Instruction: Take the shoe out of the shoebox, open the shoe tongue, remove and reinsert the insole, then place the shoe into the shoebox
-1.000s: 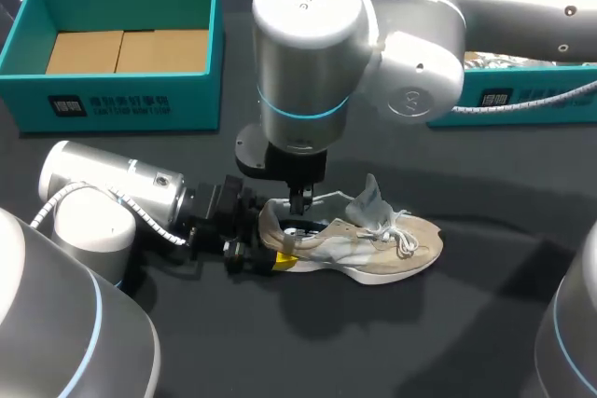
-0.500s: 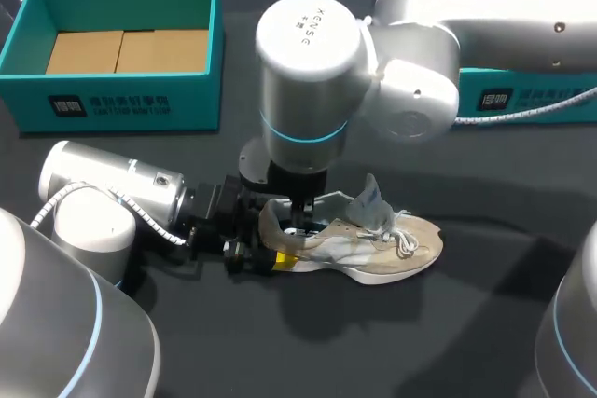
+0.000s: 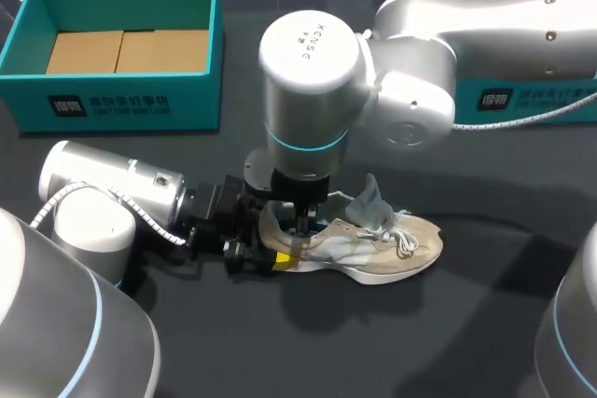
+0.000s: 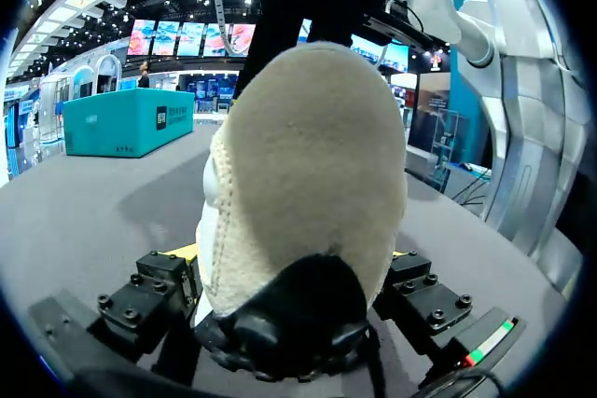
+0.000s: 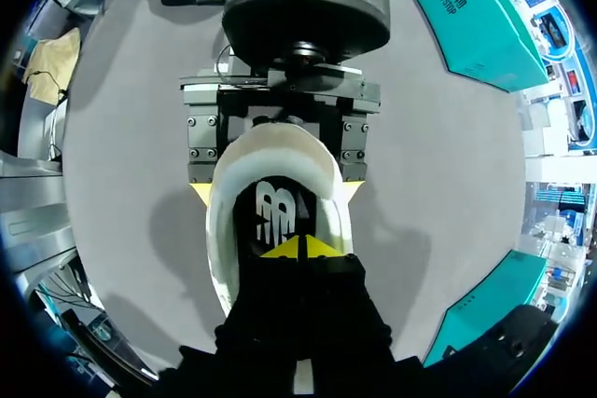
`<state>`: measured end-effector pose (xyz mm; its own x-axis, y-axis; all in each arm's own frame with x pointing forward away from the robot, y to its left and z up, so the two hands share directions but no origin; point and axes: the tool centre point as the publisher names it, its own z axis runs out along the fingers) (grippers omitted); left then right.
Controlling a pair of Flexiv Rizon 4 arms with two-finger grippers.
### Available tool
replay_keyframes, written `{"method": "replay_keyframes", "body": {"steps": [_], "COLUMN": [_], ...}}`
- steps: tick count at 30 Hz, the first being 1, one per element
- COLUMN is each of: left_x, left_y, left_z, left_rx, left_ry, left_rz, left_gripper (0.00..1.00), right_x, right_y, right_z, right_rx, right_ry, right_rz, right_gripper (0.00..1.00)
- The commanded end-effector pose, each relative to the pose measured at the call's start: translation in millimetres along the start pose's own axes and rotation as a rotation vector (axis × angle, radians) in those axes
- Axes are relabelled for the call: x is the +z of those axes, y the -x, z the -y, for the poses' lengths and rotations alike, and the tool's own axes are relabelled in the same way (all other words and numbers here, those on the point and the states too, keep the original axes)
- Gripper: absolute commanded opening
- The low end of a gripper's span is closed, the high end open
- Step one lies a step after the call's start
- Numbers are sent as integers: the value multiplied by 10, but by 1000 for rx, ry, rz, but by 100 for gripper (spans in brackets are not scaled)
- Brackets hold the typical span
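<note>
The beige shoe (image 3: pixel 373 244) lies on its sole on the dark table, toe to the right, its tongue (image 3: pixel 367 200) pulled up. My left gripper (image 3: pixel 270 235) lies low on the table with a finger against each side of the heel (image 4: pixel 308 174), holding it at a wide spread. From above, my right gripper (image 5: pixel 300 249) points down into the shoe's opening. Its yellow tips are pressed together, with nothing between them, over the black insole (image 5: pixel 280 216) near the heel. In the right wrist view the left gripper's fingertips (image 5: pixel 198 195) flank the heel.
A teal shoebox (image 3: pixel 121 100) with a cardboard bottom stands at the back left. A second teal box (image 3: pixel 522 90) stands at the back right, partly behind my right arm. Bare table lies in front of the shoe.
My right arm has come down a little and shifted slightly right, sinking its shut tips deeper into the shoe. The left gripper and shoe have not moved.
</note>
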<state>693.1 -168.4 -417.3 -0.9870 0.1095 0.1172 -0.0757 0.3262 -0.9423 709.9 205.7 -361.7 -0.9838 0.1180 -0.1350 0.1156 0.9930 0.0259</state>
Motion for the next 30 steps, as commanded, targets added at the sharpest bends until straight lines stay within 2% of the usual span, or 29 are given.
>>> {"method": "replay_keyframes", "body": {"steps": [1, 15, 30], "left_x": [12, 12, 12], "left_y": [1, 1, 1], "left_z": [-9, -9, -9], "left_rx": [0, 0, 0], "left_ry": [0, 0, 0], "left_rz": [0, 0, 0], "left_gripper": [0, 0, 0], "right_x": [86, 149, 145], "right_y": [-16, -68, 8], "right_z": [45, 245, 523], "right_rx": [11, 69, 129], "right_ry": [7, -5, -50], "right_rz": [-4, -6, -8], "right_gripper": [0, 0, 0]}}
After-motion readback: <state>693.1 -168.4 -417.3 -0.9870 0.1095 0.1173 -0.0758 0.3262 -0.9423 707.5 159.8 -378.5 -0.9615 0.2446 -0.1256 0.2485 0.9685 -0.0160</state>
